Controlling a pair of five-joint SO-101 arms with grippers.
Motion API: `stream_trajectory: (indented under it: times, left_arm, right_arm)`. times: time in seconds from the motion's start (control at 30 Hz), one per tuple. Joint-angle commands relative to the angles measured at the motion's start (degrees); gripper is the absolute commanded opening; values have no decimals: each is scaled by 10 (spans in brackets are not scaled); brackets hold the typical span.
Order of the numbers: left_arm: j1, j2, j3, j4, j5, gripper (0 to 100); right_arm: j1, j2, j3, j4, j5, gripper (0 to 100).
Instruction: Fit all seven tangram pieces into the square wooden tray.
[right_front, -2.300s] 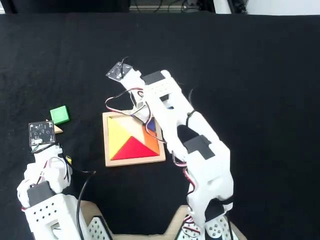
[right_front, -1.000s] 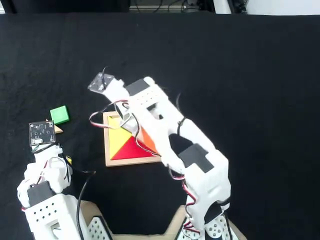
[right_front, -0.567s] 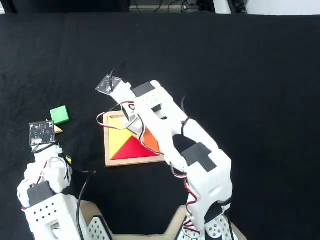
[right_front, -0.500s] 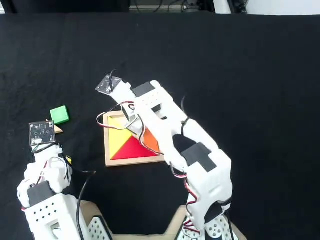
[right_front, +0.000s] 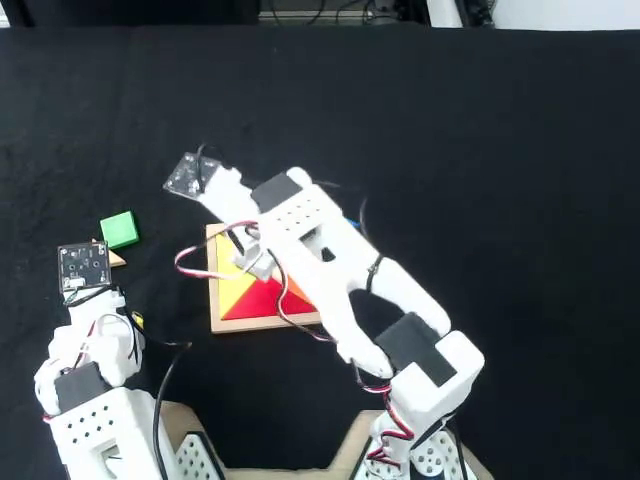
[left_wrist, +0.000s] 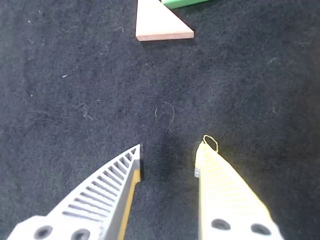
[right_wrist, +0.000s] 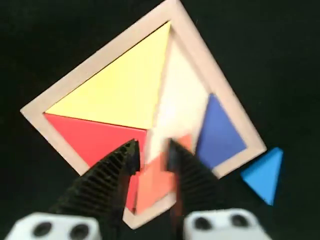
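Note:
The square wooden tray lies mid-table. In the right wrist view the tray holds a yellow triangle, a red triangle, an orange piece and a dark blue piece. A strip of bare wood runs between them. My right gripper hovers over the tray's middle, narrowly open, holding nothing. A light blue triangle lies just outside the tray. My left gripper stands open over bare cloth, short of a wood-coloured triangle and a green square.
The right arm stretches across the tray and hides its right half in the high view. The left arm sits at the front left corner. Black cloth covers the table, with free room at the back and right.
The right arm has swung leftward over the tray, its wrist now farther left and higher. The left arm and the loose pieces have not moved.

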Motion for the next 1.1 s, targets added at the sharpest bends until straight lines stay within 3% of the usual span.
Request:
stream_trajectory:
  times: [0.0, 0.3, 0.67, 1.07]
  left_arm:
    - [7, -3, -3, -11, -3, 181]
    - [7, -3, -3, -11, -3, 181]
    - [7, -3, -3, -11, -3, 181]
    - [7, -3, -3, -11, -3, 181]
  right_arm:
    - [-7, 22, 25, -57, -24, 9]
    - [17, 97, -17, -59, -23, 11]
    - [24, 97, -55, -6, -22, 11]
    - [53, 98, -53, -31, -21, 11]
